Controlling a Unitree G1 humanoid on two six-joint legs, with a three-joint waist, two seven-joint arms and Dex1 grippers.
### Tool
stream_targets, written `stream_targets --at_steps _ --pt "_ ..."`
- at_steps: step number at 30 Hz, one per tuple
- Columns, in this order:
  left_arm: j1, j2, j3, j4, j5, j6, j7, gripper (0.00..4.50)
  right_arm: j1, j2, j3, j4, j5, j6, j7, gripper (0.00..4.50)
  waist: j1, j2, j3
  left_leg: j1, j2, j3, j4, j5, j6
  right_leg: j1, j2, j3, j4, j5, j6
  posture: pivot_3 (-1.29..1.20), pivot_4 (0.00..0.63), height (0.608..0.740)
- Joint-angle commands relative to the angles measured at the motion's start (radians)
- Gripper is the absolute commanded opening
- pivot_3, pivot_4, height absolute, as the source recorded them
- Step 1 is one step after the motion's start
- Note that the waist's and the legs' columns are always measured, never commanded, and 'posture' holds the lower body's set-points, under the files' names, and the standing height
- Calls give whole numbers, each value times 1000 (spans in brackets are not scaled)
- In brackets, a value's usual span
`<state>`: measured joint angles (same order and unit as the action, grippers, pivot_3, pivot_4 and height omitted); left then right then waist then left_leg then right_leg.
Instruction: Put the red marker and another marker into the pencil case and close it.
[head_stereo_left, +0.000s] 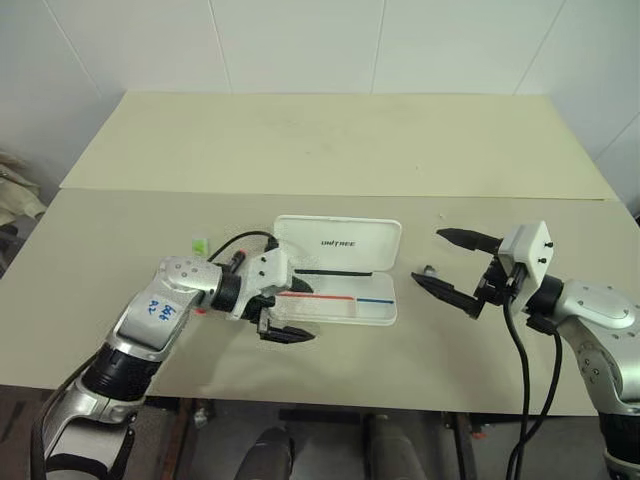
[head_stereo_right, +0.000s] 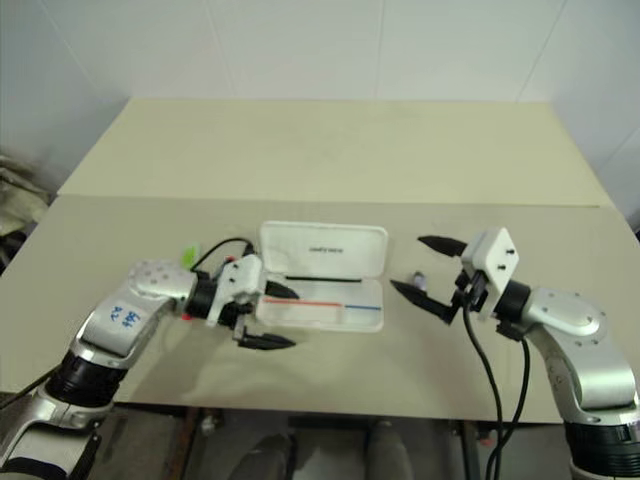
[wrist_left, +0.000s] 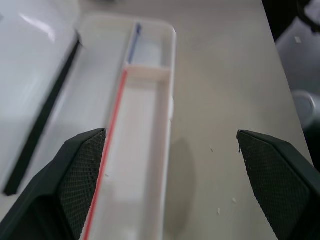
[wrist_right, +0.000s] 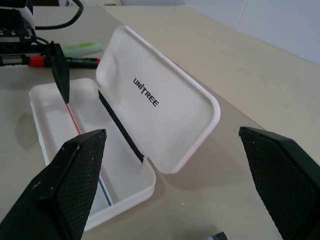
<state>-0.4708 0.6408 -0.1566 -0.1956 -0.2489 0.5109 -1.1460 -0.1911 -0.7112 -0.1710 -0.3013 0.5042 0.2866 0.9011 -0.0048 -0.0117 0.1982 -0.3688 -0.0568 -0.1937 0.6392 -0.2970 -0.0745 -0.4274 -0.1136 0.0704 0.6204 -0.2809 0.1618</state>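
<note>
Pencil case (head_stereo_left: 340, 270) — white, hard plastic, rounded corners; lies open near the middle of the front table (head_stereo_left: 100, 230), lid (head_stereo_left: 340, 243) tipped back with dark lettering on its inner face, tray (head_stereo_left: 345, 305) toward the robot with a red and a blue stripe along its floor; no marker can be seen in the tray. Left gripper (head_stereo_left: 292, 312) — fingers spread wide, nothing between them; hangs at the tray's left end, one finger over the tray, the other out past its near edge. Right gripper (head_stereo_left: 452, 263) — fingers spread wide, empty; hovers just off the case's right end, pointing toward it. Red marker (wrist_right: 65, 61) — red with black sections; lies on the table beyond the case's left end, behind the left gripper in the right wrist view. Light green highlighter (wrist_right: 82, 48) — flat; rests on the table just beside the red marker, farther from the case. Small dark object (head_stereo_left: 428, 269) — on the table between the case and the right gripper; kind cannot be told.
</note>
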Motion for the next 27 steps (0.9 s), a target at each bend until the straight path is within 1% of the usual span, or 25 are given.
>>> stream_targets --at_steps 1,3,6,8,11,13,15,17,18,23,27 --pt "57 -12 110 -86 -64 -24 68 4481 -27 8 1 6 4 -12 7 4500 2 0 0 0 0 0 0 0 0 0 0 0 0 0 0 0 150 740" --pt "134 -30 186 -155 -110 -20 122 4481 -44 14 17 23 1 -16 12 4500 -1 0 0 0 0 1 0 0 1 0 0 1 0 1 0 0 150 740" --pt "238 -83 298 -266 -155 2 250 4481 -65 22 32 43 0 -22 26 4500 1 0 0 0 0 2 0 0 0 0 0 3 -1 1 1 0 150 740" --pt "312 -105 354 -327 -148 -4 328 4481 -77 25 39 61 -2 -28 37 4500 1 0 0 0 0 3 0 0 0 0 0 3 -2 1 1 0 150 740" --pt "432 -197 468 -415 -112 -7 526 4481 -112 33 57 100 -7 -37 61 4500 2 0 0 1 0 5 0 0 0 0 0 6 -2 2 2 0 150 740" --pt "476 -239 496 -454 -84 14 630 4481 -126 37 64 121 -11 -44 72 4500 3 -1 0 2 0 8 1 -1 1 0 0 9 -3 3 3 0 150 740" --pt "494 -252 499 -473 -83 39 679 4481 -134 39 66 133 -13 -49 79 4500 6 -1 0 2 0 9 3 -1 3 0 1 10 -3 5 3 0 150 740" --pt "497 -293 533 -449 -77 102 787 4481 -152 48 77 145 -15 -50 88 4500 7 -1 0 1 0 9 7 -3 5 1 2 10 -3 7 3 0 150 740" --pt "486 -294 538 -428 -66 123 819 4481 -158 51 82 148 -15 -49 92 4500 6 -1 0 1 0 11 8 -3 6 2 2 12 -4 8 4 0 150 740" --pt "412 -264 526 -364 -72 172 859 4481 -170 58 84 159 -19 -50 108 4500 4 -1 0 1 0 12 8 -1 7 4 4 14 -9 14 4 0 150 740" --pt "352 -227 502 -283 -74 221 852 4481 -181 61 80 162 -20 -49 111 4500 1 -1 0 2 1 13 8 -1 7 4 4 15 -10 15 5 0 150 740"
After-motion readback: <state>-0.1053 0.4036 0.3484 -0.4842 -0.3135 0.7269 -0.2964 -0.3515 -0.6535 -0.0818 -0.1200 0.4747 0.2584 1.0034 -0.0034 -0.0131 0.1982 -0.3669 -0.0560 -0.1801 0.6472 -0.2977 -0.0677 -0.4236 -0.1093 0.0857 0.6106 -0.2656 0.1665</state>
